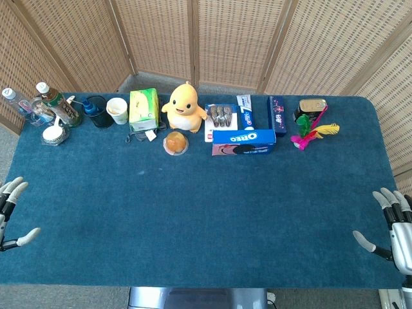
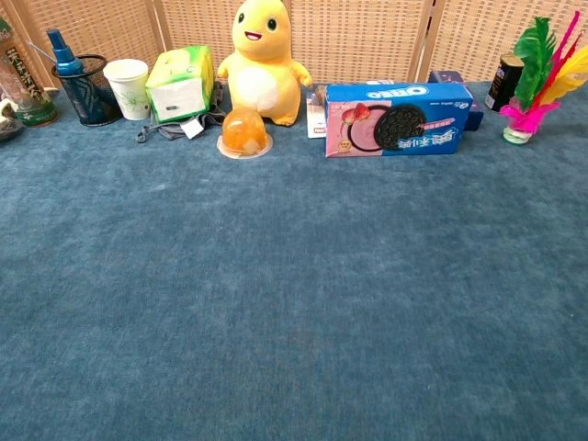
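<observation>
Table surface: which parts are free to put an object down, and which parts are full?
The blue table cloth is bare from the Oreo box and jelly cup to the near edge, between the left hand and right hand. The far right corner past the feather shuttlecock is also free. The far edge is crowded, from the bottles to the shuttlecock.

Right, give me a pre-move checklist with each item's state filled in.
1. Left hand holds nothing, fingers apart at the table's left edge: ok.
2. Right hand holds nothing, fingers apart at the right edge: ok.
3. Oreo box lying on its long side, unobstructed in front: ok.
4. Jelly cup standing in front of the yellow plush toy, apart from the box: ok.
5. Paper cup upright beside the mesh pen holder: ok.
6. Whether either hand can reach the back row from here: cannot tell.
</observation>
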`<control>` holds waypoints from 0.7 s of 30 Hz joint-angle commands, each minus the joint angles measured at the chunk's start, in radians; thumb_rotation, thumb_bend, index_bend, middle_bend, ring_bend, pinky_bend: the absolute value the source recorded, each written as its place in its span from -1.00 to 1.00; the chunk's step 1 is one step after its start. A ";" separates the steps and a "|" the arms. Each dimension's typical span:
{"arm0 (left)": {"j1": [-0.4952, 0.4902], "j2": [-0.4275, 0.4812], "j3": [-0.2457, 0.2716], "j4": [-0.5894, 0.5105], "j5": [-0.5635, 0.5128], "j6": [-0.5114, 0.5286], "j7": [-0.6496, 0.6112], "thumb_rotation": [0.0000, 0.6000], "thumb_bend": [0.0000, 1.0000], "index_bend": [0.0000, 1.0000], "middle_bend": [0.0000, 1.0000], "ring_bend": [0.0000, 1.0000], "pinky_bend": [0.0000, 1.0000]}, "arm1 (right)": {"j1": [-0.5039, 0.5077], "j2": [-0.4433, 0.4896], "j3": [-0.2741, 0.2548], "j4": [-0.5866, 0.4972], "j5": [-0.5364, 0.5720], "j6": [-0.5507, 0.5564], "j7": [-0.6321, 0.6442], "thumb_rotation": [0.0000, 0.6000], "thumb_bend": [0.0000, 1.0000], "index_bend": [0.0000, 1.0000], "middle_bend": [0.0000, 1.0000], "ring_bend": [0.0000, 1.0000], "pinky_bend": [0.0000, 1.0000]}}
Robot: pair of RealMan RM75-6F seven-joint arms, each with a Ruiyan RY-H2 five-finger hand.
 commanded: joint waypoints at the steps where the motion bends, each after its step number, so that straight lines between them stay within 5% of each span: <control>1: 0.001 0.000 -0.002 -0.001 0.001 -0.002 0.000 -0.94 -1.00 -1.00 -1.00 -1.00 -1.00 | 0.000 0.000 0.000 0.000 0.000 0.001 0.000 -1.00 -1.00 -0.83 -1.00 -1.00 -1.00; 11: -0.029 -0.011 -0.005 -0.009 0.045 -0.043 0.065 -0.89 -0.98 -1.00 -1.00 -1.00 -1.00 | -0.001 0.000 0.001 -0.001 0.000 0.003 -0.002 -0.99 -1.00 -0.84 -1.00 -1.00 -1.00; 13: -0.059 -0.013 -0.007 -0.019 0.079 -0.066 0.112 -0.42 -0.63 -1.00 -1.00 -1.00 -1.00 | -0.001 -0.001 0.003 -0.001 0.003 0.003 -0.003 -0.99 -1.00 -0.84 -1.00 -1.00 -1.00; 16: -0.130 -0.027 -0.013 -0.032 0.168 -0.111 0.181 0.39 0.26 -1.00 -1.00 -1.00 -1.00 | 0.001 -0.002 0.005 -0.001 0.012 -0.003 -0.004 -1.00 -1.00 -0.83 -1.00 -1.00 -1.00; 19: -0.205 -0.058 -0.004 -0.035 0.262 -0.164 0.186 0.85 0.82 -1.00 -1.00 -1.00 -1.00 | 0.001 -0.003 0.007 -0.005 0.014 -0.002 -0.004 -0.99 -1.00 -0.83 -1.00 -1.00 -1.00; 21: -0.243 -0.072 0.000 -0.043 0.308 -0.201 0.219 0.98 0.99 -1.00 -1.00 -1.00 -1.00 | 0.000 -0.003 0.008 -0.004 0.014 0.001 -0.006 -0.99 -1.00 -0.84 -1.00 -1.00 -1.00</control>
